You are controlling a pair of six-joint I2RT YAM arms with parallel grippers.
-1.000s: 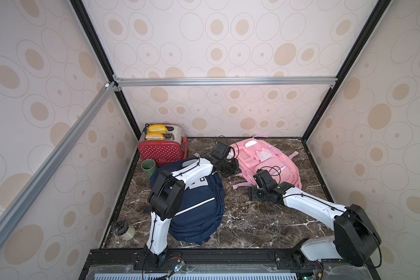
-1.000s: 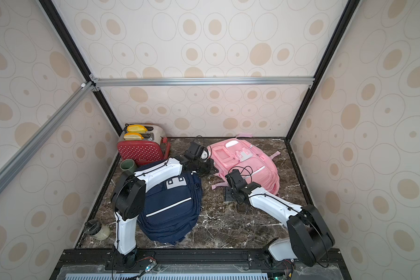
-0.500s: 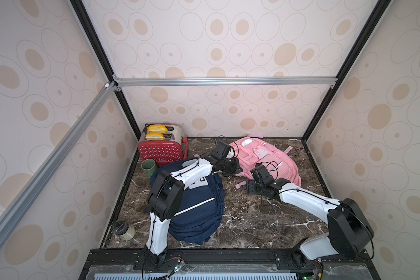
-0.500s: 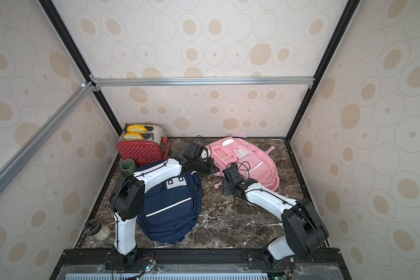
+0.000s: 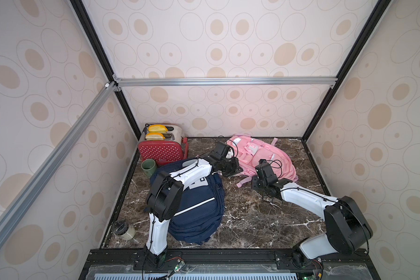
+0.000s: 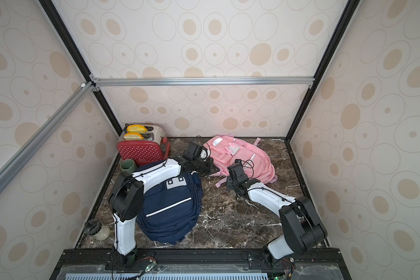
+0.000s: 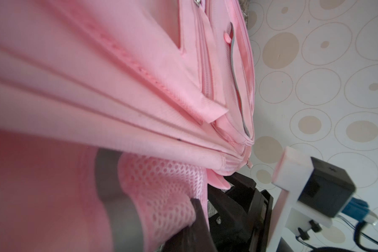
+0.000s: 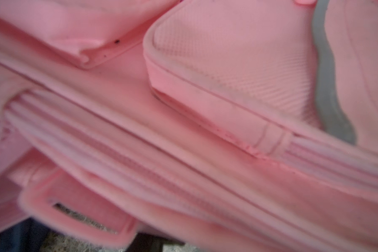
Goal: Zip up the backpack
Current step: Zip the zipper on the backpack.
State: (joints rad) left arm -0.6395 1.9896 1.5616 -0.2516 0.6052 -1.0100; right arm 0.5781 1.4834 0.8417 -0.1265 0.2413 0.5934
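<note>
Right of the red dotted metal toaster point(image 5: 163, 151), the left claw point(image 5: 234, 168) is clamped on the mesh side of the pink fabric backpack point(image 5: 272, 155), and further right the right claw point(image 5: 255, 184), jaws hidden so I can't tell their state, may pinch loose cloth instead of the zipper pull point(image 7: 249, 164).

The left arm point(image 5: 194, 172) rose from its base, bent sharply at the elbow and reached forward and inward, lying low. At its end the left gripper point(image 5: 231, 167) was fully closed. The right arm point(image 5: 303, 199) folded at its elbow and stretched low toward the left one. The right gripper point(image 5: 255, 183) sat near the left gripper but apart from it. Its jaws were hidden, so their spacing could not be judged.
</note>
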